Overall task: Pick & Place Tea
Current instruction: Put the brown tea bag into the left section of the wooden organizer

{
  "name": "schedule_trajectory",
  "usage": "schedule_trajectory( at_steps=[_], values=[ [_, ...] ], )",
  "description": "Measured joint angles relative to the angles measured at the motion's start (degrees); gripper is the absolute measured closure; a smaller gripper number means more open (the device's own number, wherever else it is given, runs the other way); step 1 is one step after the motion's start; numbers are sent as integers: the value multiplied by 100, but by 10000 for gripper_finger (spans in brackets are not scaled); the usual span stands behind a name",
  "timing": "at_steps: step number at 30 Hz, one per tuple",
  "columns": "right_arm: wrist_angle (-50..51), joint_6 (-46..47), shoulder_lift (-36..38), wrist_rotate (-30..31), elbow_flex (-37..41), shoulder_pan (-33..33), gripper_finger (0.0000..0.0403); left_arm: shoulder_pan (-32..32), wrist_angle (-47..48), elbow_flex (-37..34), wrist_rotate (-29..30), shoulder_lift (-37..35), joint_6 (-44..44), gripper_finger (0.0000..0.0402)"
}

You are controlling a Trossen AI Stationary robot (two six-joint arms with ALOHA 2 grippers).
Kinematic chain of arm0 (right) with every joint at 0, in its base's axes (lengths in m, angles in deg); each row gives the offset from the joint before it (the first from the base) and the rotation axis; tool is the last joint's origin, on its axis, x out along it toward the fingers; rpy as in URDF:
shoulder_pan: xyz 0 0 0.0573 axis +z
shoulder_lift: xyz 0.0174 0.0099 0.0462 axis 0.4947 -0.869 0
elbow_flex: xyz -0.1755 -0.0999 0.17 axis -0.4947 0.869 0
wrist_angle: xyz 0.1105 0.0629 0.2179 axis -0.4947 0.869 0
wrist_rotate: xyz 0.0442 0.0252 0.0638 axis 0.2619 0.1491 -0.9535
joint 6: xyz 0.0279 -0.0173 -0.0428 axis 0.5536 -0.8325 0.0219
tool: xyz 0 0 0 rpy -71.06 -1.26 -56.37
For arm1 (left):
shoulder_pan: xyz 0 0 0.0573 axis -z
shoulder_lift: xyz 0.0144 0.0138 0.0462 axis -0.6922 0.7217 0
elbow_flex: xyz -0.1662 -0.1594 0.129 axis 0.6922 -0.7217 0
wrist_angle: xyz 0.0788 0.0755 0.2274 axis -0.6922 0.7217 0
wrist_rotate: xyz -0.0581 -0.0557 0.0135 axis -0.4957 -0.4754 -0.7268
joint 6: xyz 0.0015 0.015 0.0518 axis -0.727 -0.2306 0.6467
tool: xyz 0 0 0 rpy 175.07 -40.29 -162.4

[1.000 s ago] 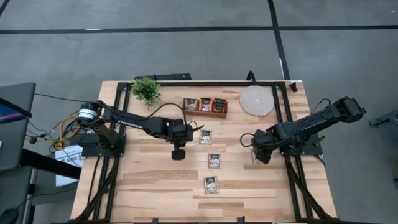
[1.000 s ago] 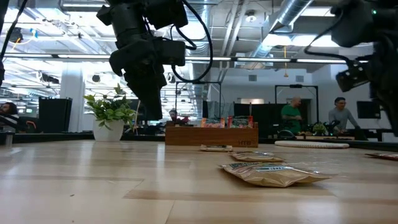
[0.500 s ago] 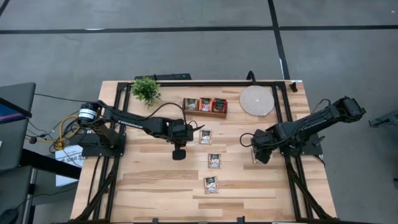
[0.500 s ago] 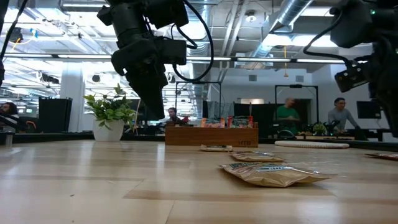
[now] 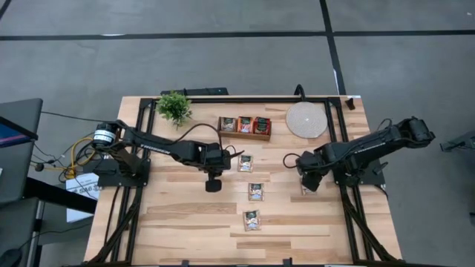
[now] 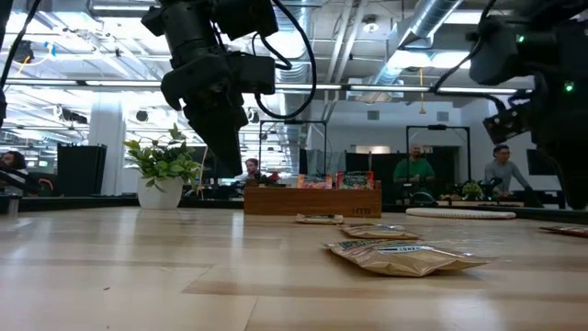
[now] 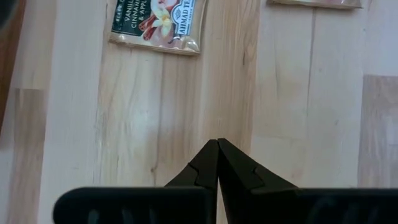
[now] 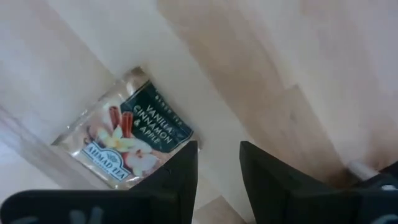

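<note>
Several pale tea sachets lie flat on the table: one (image 5: 245,163) near the tray, one (image 5: 256,191) mid-table, one (image 5: 252,219) nearest the near edge, and one (image 5: 304,190) under my right gripper. More sachets, red-orange among them, stand in the brown wooden tray (image 5: 245,134). My left gripper (image 5: 213,182) hovers shut above bare wood, left of the sachet (image 7: 155,25) near the tray. My right gripper (image 8: 217,152) is open above the table, with the vanilla-cinnamon sachet (image 8: 124,142) just beside one finger (image 8: 183,168), not between the two.
A round pale disc (image 5: 306,119) lies at the far right, and a small potted plant (image 5: 174,107) stands at the far left. The tray sits between them near the far edge. A black frame (image 5: 338,141) runs along the table's sides. People stand in the room behind (image 6: 415,170).
My right gripper has shifted a little toward the table's left and far edge, staying open above the sachet. The left arm and the sachets have kept still.
</note>
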Motion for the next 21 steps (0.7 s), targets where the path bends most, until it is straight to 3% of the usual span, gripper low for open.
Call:
schedule_trajectory(
  at_steps=[12, 21],
  values=[
    [-481, -676, -1484, -195, -60, 2, 290, 80, 13, 2, 0, 0, 4, 401],
    [-410, -329, -1309, 12, -109, 9, 290, 80, 16, 4, -1, 0, 4, 401]
  ],
)
